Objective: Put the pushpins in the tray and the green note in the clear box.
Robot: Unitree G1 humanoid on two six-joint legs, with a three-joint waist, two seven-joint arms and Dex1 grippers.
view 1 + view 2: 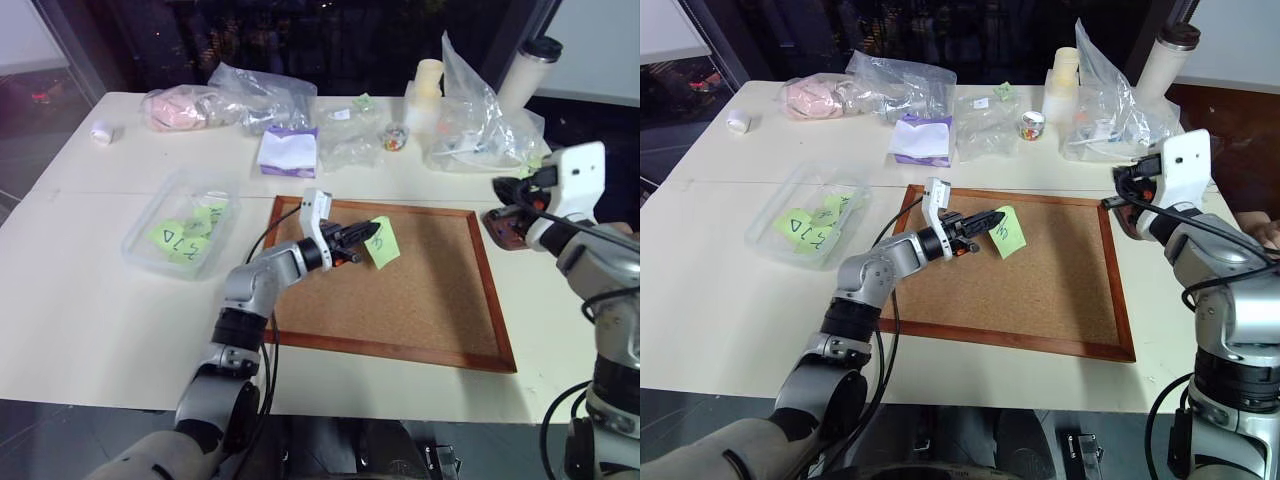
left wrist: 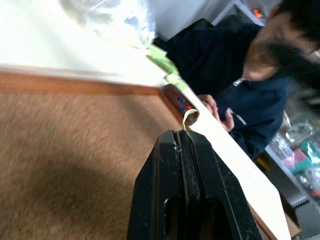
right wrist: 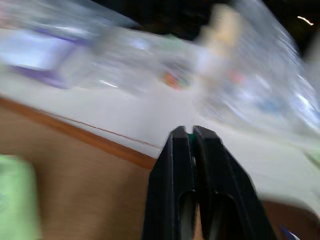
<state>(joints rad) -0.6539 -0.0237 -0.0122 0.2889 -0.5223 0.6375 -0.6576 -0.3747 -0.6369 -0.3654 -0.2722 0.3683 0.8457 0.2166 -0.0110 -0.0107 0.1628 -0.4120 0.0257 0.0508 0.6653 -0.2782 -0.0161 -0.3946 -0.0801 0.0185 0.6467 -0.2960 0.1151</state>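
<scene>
Right now the left gripper (image 1: 352, 245) hangs over the corkboard (image 1: 420, 300), its two black fingers pressed together on one edge of the green note (image 1: 381, 242). The note sticks out past the fingertips, raised off the cork and tilted, its black squiggle facing up. In the left wrist view the closed fingers (image 2: 187, 165) pinch a thin curl of green paper (image 2: 188, 117) at their tip, with cork beneath.

The right gripper (image 1: 1118, 196) is held above the far-right corner of the corkboard, over the wooden frame. Its fingers (image 3: 192, 150) are shut, with a tiny speck of green between the tips; what that speck is cannot be told. Just beyond that corner, on the desk (image 1: 80, 300), sits the small dark-brown tray (image 1: 505, 228), partly hidden behind the right arm. In the left wrist view the tray (image 2: 179, 100) lies beside the board's frame with a blue and a red speck in it, the pushpins (image 2: 185, 104).

The clear box (image 1: 150, 250) rests on the desk to the left of the corkboard, apart from it, and holds lime notes (image 1: 175, 238) with dark marks. Along the far edge of the desk lie clear plastic bags (image 1: 265, 95), a purple-and-white packet (image 1: 288, 152) and a tall cup (image 1: 525, 70) near the far-right corner. A person in dark clothing (image 2: 235, 65) appears in the left wrist view beyond the desk's edge.
</scene>
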